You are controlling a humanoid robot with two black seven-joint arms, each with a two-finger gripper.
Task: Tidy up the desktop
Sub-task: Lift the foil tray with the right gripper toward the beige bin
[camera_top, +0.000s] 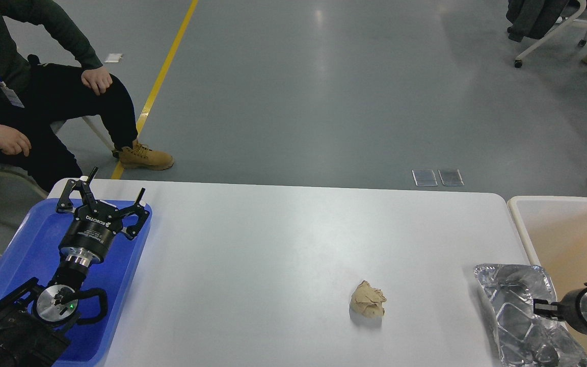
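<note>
Clearly the foil tray (523,316) at the worktop's (293,244) right edge is light, thin and easily dented; my right hand (540,308) is clamped on its rim beside the bin (520,224). My left hand (101,196) hangs spread above the blue tray (23,244). One soft paper ball (368,299) lies mid-worktop; I'd pinch it anywhere.

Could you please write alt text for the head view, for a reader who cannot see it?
On a white desktop, the right gripper meets a crumpled foil tray at the right edge beside a beige bin. A wad of brown paper lies mid-table, and the left gripper hovers, jaws open, over a blue tray.
</note>
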